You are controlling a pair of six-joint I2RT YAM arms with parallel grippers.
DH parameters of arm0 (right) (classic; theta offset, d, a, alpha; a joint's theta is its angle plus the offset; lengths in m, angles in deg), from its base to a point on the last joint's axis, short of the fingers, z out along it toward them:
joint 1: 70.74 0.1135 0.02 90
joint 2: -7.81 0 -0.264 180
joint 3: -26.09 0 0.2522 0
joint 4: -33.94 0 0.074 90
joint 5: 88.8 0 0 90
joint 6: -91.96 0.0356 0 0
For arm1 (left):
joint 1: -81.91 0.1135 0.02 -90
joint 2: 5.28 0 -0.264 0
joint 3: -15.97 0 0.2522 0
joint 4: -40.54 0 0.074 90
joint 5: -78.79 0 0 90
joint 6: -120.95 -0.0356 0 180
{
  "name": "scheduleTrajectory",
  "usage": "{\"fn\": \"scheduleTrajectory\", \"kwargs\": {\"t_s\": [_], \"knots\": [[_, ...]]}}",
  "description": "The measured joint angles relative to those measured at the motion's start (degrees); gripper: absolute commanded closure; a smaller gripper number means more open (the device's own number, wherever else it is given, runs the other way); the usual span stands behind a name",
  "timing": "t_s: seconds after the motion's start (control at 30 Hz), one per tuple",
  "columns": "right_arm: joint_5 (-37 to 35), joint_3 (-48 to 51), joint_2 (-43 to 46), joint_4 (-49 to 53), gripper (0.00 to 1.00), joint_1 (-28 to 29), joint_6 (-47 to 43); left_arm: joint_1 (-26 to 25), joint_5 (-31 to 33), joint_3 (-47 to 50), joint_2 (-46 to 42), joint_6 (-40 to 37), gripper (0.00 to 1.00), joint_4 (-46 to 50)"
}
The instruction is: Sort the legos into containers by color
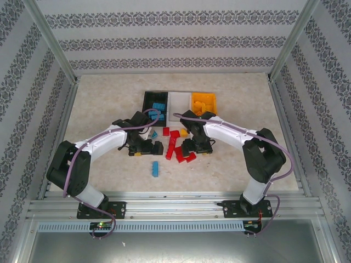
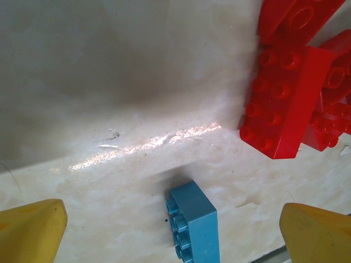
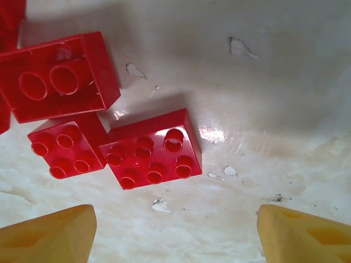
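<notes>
Left gripper (image 2: 175, 235) near blue lego (image 2: 194, 224), right gripper (image 3: 175, 235) near red legos (image 3: 151, 150)

Glossy plastic legos (image 3: 151, 150), shiny tabletop (image 3: 274, 82)

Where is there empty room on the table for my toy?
Bare table lies left of the black bin and right of the orange bin. The near strip beside the lone blue brick is free too. The middle is crowded with red bricks.
</notes>
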Motion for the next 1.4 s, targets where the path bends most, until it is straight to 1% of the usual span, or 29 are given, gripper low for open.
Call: {"fn": "scheduleTrajectory", "kwargs": {"t_s": [0.33, 0.47, 0.63, 0.8, 1.03, 1.13, 1.27, 1.4], "knots": [[-0.7, -0.1, 0.2, 1.0, 0.24, -0.2, -1.5, 0.0, -0.3, 2.6, -1.1, 2.5, 0.0, -1.1], [-0.7, -0.1, 0.2, 1.3, 0.24, -1.3, -2.5, 0.0, -0.1, 2.6, -1.2, 3.4, 0.0, -1.1], [-0.7, -0.1, -0.1, 1.1, 0.25, -2.6, -3.2, 0.0, 1.6, 2.6, -3.1, 4.7, 0.0, -1.3], [-0.5, -1.1, -3.0, 0.3, 0.26, -2.5, -3.5, 0.0, 3.5, 2.6, -5.0, 5.6, 0.0, -1.3], [0.0, -2.8, -7.1, -0.8, 0.26, -1.2, -3.5, 0.0, 4.3, 2.6, -5.5, 5.6, 0.0, -1.3], [0.1, -3.0, -7.5, -0.9, 0.27, -1.3, -3.5, 0.0, 4.3, 2.6, -5.5, 5.6, 0.0, -1.2], [0.9, -1.7, -6.9, -1.8, 0.27, -2.4, -2.8, 0.0, 4.3, 2.6, -5.4, 5.1, 0.0, -1.2], [0.7, 1.4, -4.2, -2.2, 0.28, -5.5, -1.6, 0.0, 4.3, 1.6, -4.2, 4.1, 0.0, -1.2]]}}
